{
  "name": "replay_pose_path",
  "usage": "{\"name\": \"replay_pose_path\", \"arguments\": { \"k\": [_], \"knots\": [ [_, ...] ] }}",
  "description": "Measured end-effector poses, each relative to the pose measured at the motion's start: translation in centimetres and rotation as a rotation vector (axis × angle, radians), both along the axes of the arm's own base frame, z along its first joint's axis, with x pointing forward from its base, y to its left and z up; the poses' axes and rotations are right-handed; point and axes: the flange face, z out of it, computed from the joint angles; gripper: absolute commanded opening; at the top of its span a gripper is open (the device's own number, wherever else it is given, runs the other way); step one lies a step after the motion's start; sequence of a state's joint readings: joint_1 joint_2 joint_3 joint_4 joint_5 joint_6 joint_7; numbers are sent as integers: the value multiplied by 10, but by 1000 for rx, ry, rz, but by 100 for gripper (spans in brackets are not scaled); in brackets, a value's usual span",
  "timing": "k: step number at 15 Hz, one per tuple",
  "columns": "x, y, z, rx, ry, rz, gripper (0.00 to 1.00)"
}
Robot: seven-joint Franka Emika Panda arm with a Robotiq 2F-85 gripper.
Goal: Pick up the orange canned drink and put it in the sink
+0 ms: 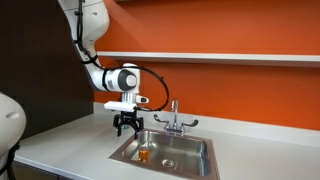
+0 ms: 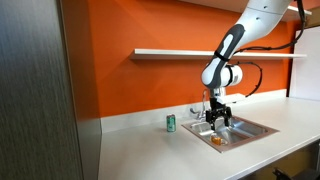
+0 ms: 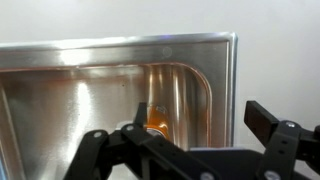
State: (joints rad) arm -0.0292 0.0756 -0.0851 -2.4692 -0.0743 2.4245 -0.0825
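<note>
The orange canned drink stands upright inside the sink, near its corner; it also shows in the other exterior view and in the wrist view. My gripper hangs above the sink's near-left part, a little above the can, open and empty. In the wrist view the gripper has its fingers spread, and the can shows by one finger, partly hidden by the gripper body. The sink's corner and the white counter around it show in that view.
A chrome two-handled faucet stands at the sink's back rim. A green can stands on the white counter beside the sink. An orange wall with a shelf runs behind.
</note>
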Motion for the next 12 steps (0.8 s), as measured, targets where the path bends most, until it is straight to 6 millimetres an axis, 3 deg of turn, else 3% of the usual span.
{"name": "replay_pose_path", "arguments": {
  "k": [6, 12],
  "knots": [
    [-26, 3, 1, 6, 14, -6, 100],
    [-28, 4, -1, 7, 19, -7, 100]
  ]
}}
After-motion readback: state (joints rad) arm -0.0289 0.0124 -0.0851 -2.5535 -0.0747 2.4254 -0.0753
